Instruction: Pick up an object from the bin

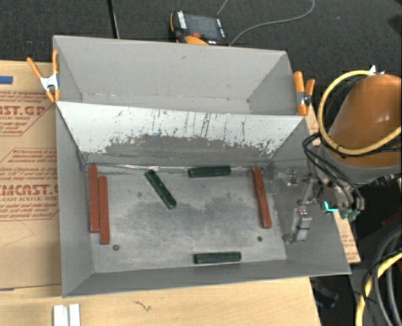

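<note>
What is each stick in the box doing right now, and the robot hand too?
Back green stick: lying flat along the back wall.
Slanted green stick: lying flat, turned diagonally.
Front green stick: lying flat by the front wall.
Outer left brown stick: flat, against its neighbour.
Inner left brown stick: flat, beside the outer one.
Right brown stick: flat, alone.
Gripper: over the right wall of the bin, apart from every stick.

My pincer [298, 231] hangs at the middle right of the frame, over the sloping right wall of the bin [187, 100], too small there for me to read its tip. My orange cover [367, 117] hides the wrist beneath it, and the rest of me runs off the right edge. Two dark specks [116, 248] on the bin floor, lower left and lower right, are too small to name.
</note>
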You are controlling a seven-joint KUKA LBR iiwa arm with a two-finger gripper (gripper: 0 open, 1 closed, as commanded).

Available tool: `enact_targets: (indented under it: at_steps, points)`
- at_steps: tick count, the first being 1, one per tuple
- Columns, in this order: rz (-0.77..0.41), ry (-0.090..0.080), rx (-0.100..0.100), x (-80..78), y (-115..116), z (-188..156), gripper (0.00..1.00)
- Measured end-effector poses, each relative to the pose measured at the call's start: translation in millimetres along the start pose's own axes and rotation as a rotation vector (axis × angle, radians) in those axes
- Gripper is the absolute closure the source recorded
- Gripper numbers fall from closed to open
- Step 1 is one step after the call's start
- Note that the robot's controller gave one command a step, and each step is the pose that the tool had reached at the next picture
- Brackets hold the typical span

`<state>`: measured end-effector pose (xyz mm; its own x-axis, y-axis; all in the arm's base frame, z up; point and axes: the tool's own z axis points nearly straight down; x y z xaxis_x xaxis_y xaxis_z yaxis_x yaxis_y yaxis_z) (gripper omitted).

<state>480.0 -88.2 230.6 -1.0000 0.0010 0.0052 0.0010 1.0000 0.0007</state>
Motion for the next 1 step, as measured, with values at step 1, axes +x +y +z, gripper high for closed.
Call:
enact_targets:
  at_steps: [1]
  points:
    - [-0.257,0.000,-0.002,-5.2,88.6,132.1,0.00]
